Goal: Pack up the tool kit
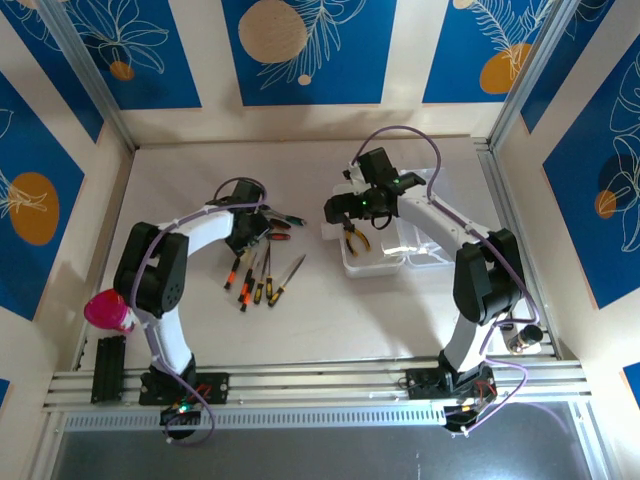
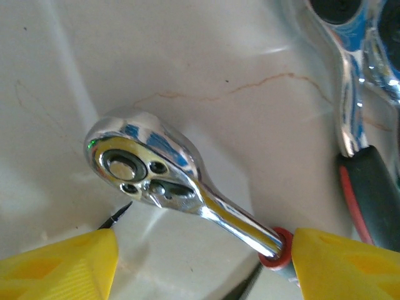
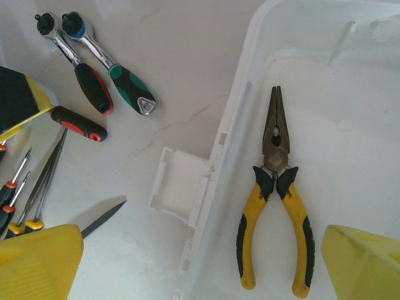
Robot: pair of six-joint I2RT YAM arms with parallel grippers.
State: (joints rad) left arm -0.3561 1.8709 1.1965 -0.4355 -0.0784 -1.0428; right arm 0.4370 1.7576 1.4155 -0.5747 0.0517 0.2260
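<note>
Inside clear plastic case (image 3: 250, 81), beside a side wall: saw yellow-black-handled pliers (image 3: 275, 187) lying flat, grey nose up in right wrist view, long axis along wall. Found right gripper (image 3: 203, 240) above, fingers apart; left gripper (image 2: 205, 250) spread, straddling chrome wrench (image 2: 150, 169) on table (image 2: 250, 50).

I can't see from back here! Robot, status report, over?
Left gripper open, straddling ratchet wrench. Right gripper open over case edge. Pliers in; screwdrivers on table. Nothing in the way.

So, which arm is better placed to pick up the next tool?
Left. The left hand is open astride a ratchet on the table. The right hand hangs over the case, where the pliers lie.
</note>
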